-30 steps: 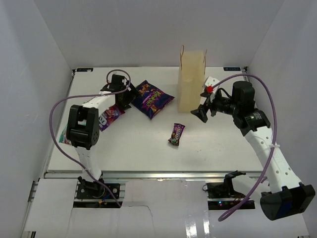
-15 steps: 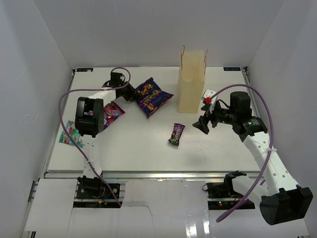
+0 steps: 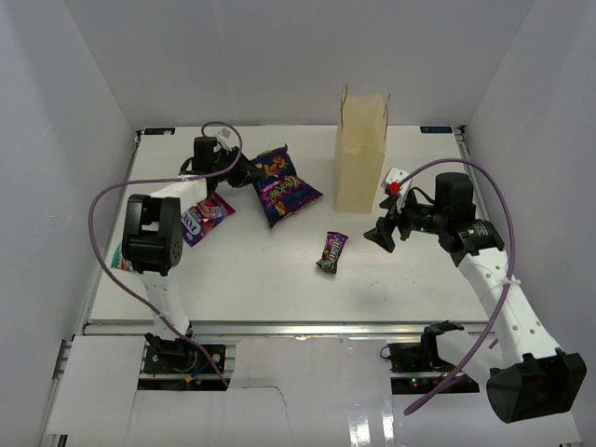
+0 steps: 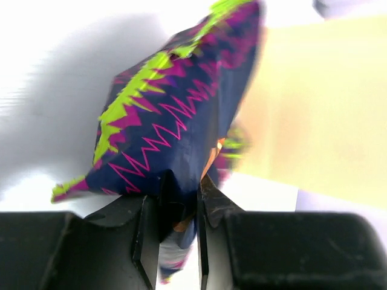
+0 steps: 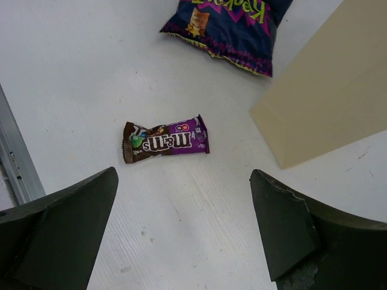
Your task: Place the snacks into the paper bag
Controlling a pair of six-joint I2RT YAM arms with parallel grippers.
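My left gripper [image 3: 244, 173] is shut on one edge of the large dark purple snack packet [image 3: 284, 184], which tilts up off the table. In the left wrist view the packet [image 4: 175, 121] takes up the middle of the frame, pinched between the fingers [image 4: 179, 199]. The tall tan paper bag [image 3: 360, 149] stands upright to its right. A small dark brown candy packet [image 3: 331, 250] lies flat mid-table. My right gripper [image 3: 380, 233] hovers open to the right of it, with nothing between its fingers [image 5: 183, 176]; the wrist view shows the brown packet [image 5: 166, 140] just ahead.
A pink multicolour candy bag [image 3: 207, 214] lies under the left forearm. A teal-white packet [image 3: 115, 256] peeks out at the table's left edge, partly hidden by the left arm. White walls close in the table on three sides.
The left gripper has shut on the purple packet's edge and lifted it, turning the packet. The right gripper drew back from the paper bag, down and slightly toward me, still open.
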